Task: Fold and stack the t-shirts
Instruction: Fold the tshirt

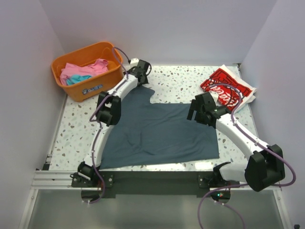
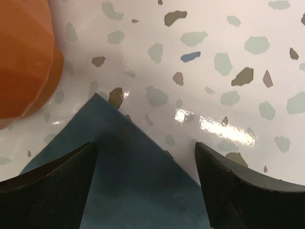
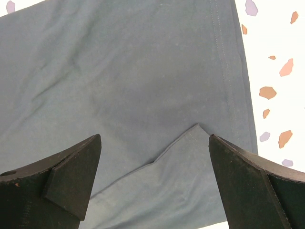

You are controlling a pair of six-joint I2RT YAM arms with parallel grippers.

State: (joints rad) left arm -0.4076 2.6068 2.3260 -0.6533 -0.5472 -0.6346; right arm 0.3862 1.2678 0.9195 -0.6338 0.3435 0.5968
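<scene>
My left gripper (image 2: 145, 152) and right gripper (image 3: 155, 143) gape empty over the partly folded slate-blue shirt (image 1: 157, 131) mid-frame. The red shirt (image 1: 226, 90) lies upper right, and the pink shirt (image 1: 78, 70) and turquoise shirt (image 1: 75, 80) are unfolded in the basket (image 1: 88, 90).

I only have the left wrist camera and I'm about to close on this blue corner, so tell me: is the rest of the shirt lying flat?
Observer: Mostly. The slate-blue shirt is partly folded on the table, with a few soft wrinkles.
Operator: Where is the other arm?
Observer: The right gripper hovers open over the shirt's far right corner, above an overlapping layer of cloth.
Operator: Any other shirts out on the table?
Observer: One, the red shirt with white lettering, at the far right corner.
</scene>
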